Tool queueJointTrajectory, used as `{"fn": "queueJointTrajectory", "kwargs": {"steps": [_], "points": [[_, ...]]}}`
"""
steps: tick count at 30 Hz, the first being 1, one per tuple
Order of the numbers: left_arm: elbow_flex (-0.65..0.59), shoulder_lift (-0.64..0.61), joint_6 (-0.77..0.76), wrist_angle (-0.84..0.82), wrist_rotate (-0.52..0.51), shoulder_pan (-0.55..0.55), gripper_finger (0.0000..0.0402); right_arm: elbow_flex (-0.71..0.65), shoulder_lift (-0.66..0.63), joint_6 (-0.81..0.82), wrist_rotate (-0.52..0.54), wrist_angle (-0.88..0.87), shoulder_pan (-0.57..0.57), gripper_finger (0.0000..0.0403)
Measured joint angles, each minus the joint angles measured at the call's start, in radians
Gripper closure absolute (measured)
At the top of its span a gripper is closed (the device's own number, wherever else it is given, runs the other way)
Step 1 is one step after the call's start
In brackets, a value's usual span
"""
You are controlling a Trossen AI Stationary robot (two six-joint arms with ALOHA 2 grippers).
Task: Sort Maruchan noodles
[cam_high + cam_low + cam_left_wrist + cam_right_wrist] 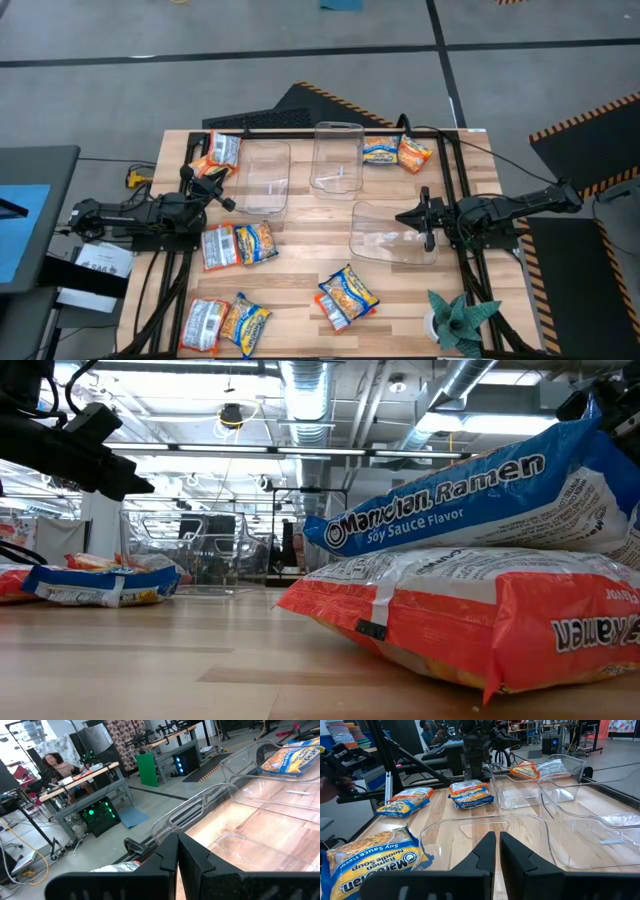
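I saw ramen packets [238,243] scattered over worktop [300,300], none in clear bins [266,178]. My left end effector [216,184] closed, empty, beside left bin. Right end effector [424,217] slightly open, empty, over near bin.

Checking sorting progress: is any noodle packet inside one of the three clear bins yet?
No: in the high view the three clear bins hold nothing, and every noodle packet lies on the table.
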Motion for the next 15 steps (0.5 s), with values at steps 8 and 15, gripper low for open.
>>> {"fn": "queueJointTrajectory", "kwargs": {"steps": [8,15], "points": [[-0.001,0.001,-0.062,0.318,0.499,0.001,0.0402,0.000,0.000,0.000,0.000,0.000,0.000,0.0353],[0.135,0.159,-0.032,0.377,0.427,0.077,0.0402,0.000,0.000,0.000,0.000,0.000,0.000,0.0353]]}}
